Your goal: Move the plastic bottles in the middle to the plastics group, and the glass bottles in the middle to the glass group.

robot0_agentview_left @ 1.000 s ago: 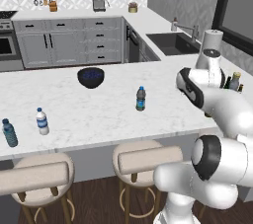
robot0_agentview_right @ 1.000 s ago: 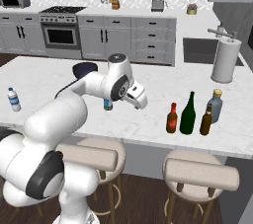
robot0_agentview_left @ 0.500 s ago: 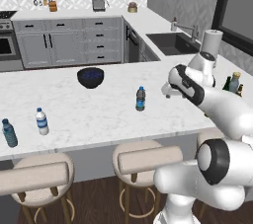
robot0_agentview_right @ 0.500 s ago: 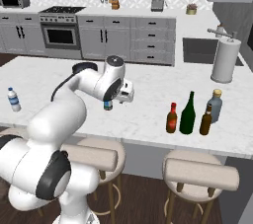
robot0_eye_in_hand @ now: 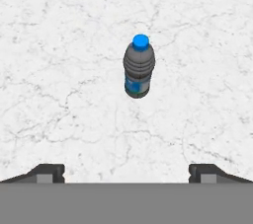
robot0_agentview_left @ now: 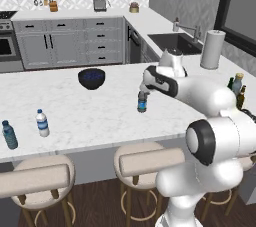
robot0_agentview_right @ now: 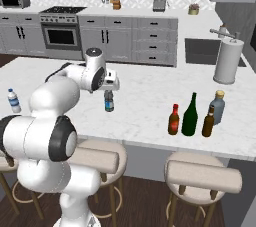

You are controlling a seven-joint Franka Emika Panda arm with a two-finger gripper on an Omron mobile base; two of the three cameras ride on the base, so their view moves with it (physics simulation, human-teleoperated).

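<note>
Tool [robot0_eye_in_hand: 126, 168] has swung from the bench's right end to hover above the middle plastic bottle [robot0_eye_in_hand: 139, 66], fingers spread wide, grasping nothing. Bottle stands upright on the bench [robot0_eye_in_hand: 59, 94], untouched; approach for pickup judged underway.

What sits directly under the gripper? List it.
Under the open gripper stands the blue-capped plastic bottle, upright on the white marble counter. The counter patch beneath the bottle's base is covered.

Kitchen: stove [robot0_agentview_right: 61, 33], sink [robot0_agentview_left: 171, 42], marble island [robot0_agentview_left: 75, 111], stools [robot0_agentview_right: 200, 177].
</note>
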